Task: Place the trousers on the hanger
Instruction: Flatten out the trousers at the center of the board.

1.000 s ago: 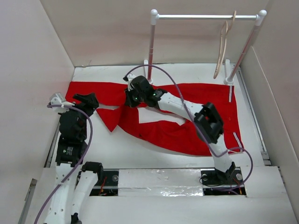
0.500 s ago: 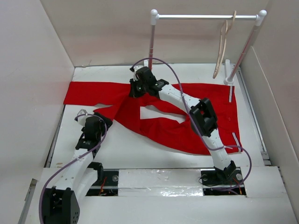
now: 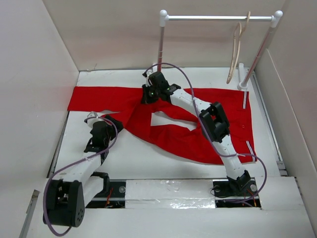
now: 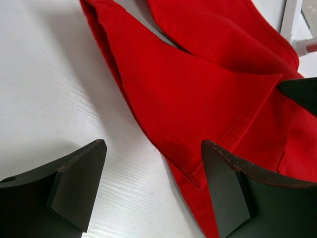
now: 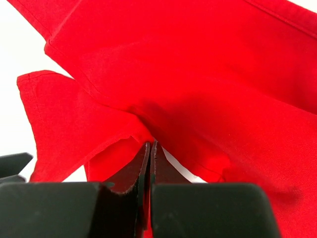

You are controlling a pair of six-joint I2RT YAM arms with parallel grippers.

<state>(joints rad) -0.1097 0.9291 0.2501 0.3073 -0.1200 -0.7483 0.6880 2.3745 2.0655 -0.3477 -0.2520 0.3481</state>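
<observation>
While the hanger (image 3: 237, 49) hangs bare on the rack (image 3: 218, 18): the step in hand seems to be the arranging of the trousers (image 3: 198, 139); the hanging itself is not yet begun.
Hanger: it hangs by its hook from the bar of the rack, close to the right post, and no cloth is on it.
Trousers: they lie spread on the table (image 3: 148, 158) on the near side of the rack, from past its left post to below its right post. One leg runs along the foot of the rack and the other is folded across it, with a bare gap between them.
Right gripper (image 5: 150, 148): the jaws are pressed together on a fold of the red cloth, just in front of the foot of the left post of the rack. The cloth bunches toward the tips, so it looks pinched.
Left gripper (image 4: 152, 146): the jaws stand wide apart and hold nothing. They hover low, to each side of a pointed corner of the folded leg, farther from the rack than the right gripper and left of its left post.
Next move: probably the left jaws must go down and close on this corner, so that both arms can lay the legs one on the other before the cloth goes through the hanger.
</observation>
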